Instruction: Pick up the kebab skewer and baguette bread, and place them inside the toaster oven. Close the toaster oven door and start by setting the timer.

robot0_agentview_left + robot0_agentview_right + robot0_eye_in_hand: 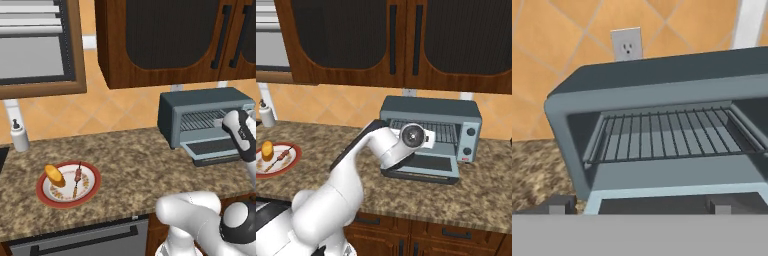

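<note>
The grey-blue toaster oven (200, 116) (431, 112) stands at the back of the counter. Its door (423, 167) (214, 149) lies folded down flat, and the wire rack (667, 135) inside is bare. My gripper (637, 206) hovers just in front of the oven mouth, above the lowered door, open and holding nothing. Far to the left, the golden baguette bread (55, 176) (267, 149) and the kebab skewer (77, 180) (281, 157) lie side by side on a red-rimmed plate (92, 192) (292, 162).
Two knobs (470, 141) sit on the oven's right front. Dark wooden wall cabinets (165, 40) hang low above the oven. A white dispenser bottle (19, 136) stands at the back left. A wall outlet (626, 44) is behind the oven. Granite counter (135, 160) runs between plate and oven.
</note>
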You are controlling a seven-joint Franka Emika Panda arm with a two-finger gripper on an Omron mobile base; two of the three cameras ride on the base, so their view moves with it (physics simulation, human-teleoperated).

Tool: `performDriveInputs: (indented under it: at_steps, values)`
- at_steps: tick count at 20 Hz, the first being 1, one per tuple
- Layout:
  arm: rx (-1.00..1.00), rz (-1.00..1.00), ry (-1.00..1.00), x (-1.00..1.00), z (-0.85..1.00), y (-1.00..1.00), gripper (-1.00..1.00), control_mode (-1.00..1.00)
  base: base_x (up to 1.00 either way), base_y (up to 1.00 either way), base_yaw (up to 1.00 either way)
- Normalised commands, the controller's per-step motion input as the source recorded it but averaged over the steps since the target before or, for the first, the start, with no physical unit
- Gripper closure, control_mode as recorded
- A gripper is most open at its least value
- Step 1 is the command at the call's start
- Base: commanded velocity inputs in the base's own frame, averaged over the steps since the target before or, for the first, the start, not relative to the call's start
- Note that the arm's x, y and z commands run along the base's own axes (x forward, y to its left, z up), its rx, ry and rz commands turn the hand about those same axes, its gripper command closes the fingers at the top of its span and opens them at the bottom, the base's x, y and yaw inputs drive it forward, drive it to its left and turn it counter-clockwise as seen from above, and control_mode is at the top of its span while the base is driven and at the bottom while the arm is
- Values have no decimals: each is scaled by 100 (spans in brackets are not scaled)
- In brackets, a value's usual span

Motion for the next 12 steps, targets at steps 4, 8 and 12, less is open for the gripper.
performDriveInputs:
  at_steps: [4,8,12]
  values:
    - [-5,0,-11,2,-38,-18,-100,-100,0,0,0]
    - [-3,0,-11,2,-48,-9,-100,-100,0,0,0]
    - [0,0,-4,18,-21,-1,-100,-100,0,0,0]
